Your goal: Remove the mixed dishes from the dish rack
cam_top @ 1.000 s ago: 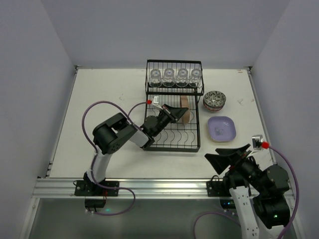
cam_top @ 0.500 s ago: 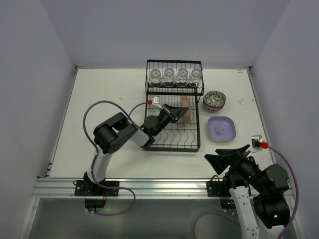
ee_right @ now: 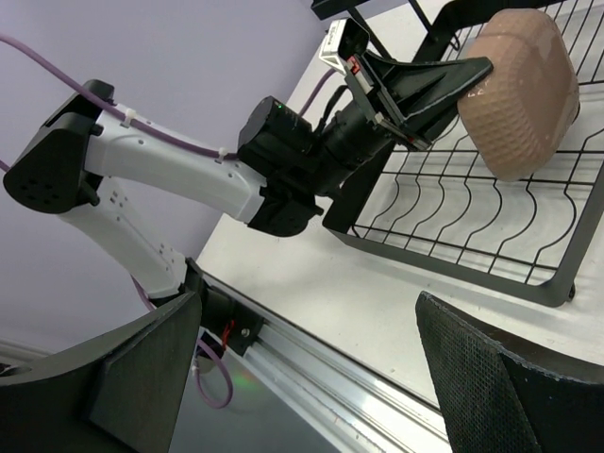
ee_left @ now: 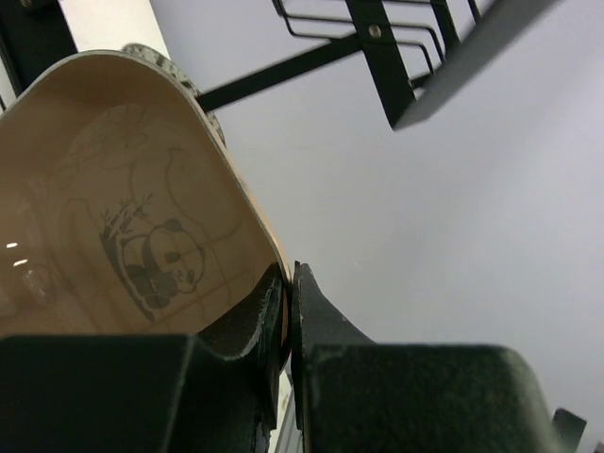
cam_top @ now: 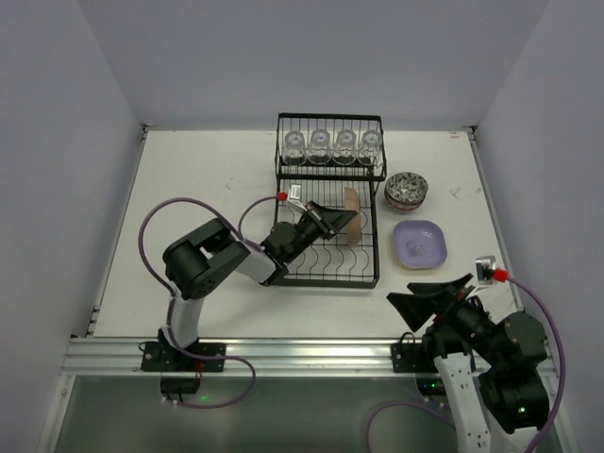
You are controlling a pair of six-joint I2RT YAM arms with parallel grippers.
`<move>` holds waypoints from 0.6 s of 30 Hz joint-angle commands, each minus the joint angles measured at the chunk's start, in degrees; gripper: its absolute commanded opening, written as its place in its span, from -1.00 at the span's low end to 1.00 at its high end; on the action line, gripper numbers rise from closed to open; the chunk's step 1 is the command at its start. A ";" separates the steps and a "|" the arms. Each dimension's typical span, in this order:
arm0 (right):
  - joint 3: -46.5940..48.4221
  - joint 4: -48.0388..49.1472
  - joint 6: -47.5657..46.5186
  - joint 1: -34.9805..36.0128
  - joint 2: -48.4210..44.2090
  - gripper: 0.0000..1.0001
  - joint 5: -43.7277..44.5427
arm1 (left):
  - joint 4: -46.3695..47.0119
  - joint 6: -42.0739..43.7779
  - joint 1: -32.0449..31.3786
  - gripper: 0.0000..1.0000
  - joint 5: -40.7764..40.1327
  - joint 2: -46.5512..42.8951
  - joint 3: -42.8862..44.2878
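My left gripper (cam_top: pixel 338 220) is shut on the rim of the brown plate (cam_top: pixel 352 214), which stands on edge above the lower prongs of the black dish rack (cam_top: pixel 326 276). The left wrist view shows the plate's panda-printed face (ee_left: pixel 123 217) pinched between my fingers (ee_left: pixel 316 321). The right wrist view shows its brown back (ee_right: pixel 524 90). Several clear glasses (cam_top: pixel 332 146) stand on the rack's upper shelf. Stacked patterned bowls (cam_top: pixel 407 192) and the purple plate (cam_top: pixel 420 243) sit on the table right of the rack. My right gripper (cam_top: pixel 436 294) is open and empty at the near right. The yellow plate is out of view.
The white table (cam_top: pixel 208 170) is walled on three sides. Its metal front rail (cam_top: pixel 283 354) runs along the near edge by both arm bases. The left arm's purple cable (cam_top: pixel 156 226) loops over the table's left part.
The left arm's elbow has swung left and slightly to the front, and the gripper has drawn the brown plate slightly up and away from the prongs. The right arm has not moved.
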 commanded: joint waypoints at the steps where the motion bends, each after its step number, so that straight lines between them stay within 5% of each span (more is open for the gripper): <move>1: 0.83 0.89 0.28 -0.15 -1.90 0.93 -2.80 | 27.29 3.32 -2.48 -1.00 3.69 -4.16 -2.29; 9: 1.35 1.25 -0.24 -0.15 -0.93 0.93 -2.01 | 22.38 12.63 -5.82 -1.00 5.71 -13.64 -8.09; 18: 10.57 -0.77 -5.95 -0.15 9.42 0.91 3.70 | -25.85 37.60 -16.54 -1.00 1.68 -40.62 -10.91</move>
